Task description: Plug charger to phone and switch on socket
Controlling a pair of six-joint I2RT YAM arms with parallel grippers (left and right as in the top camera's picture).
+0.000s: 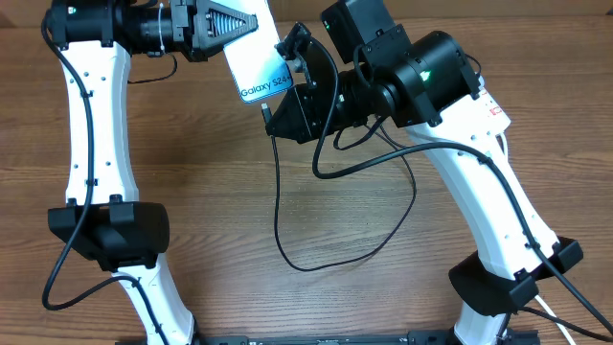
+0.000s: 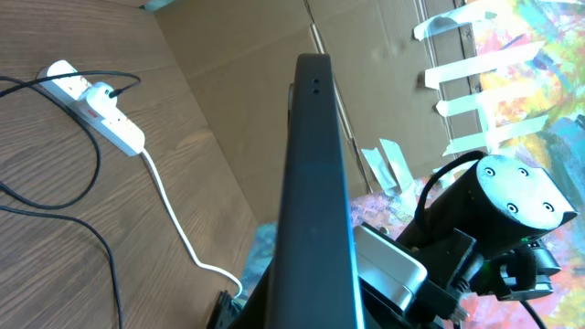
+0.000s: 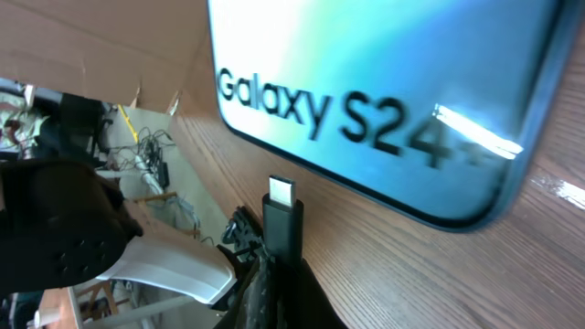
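My left gripper (image 1: 228,29) is shut on the phone (image 1: 259,72) and holds it up off the table, with its lit screen reading "Galaxy S24". The left wrist view shows the phone edge-on (image 2: 315,183). My right gripper (image 1: 284,115) is shut on the charger's connector (image 1: 266,112). In the right wrist view the connector tip (image 3: 281,194) points at the phone's bottom edge (image 3: 366,82), a short gap below it and not touching. The black cable (image 1: 287,259) loops over the table. The socket (image 2: 96,108) lies far off on the table with a white plug in it.
The socket's thick white lead (image 2: 178,224) runs across the wooden table (image 1: 211,192) towards the near edge. A cardboard wall (image 2: 247,82) stands behind the table. Both white arm bases (image 1: 105,235) (image 1: 508,268) stand at the near corners.
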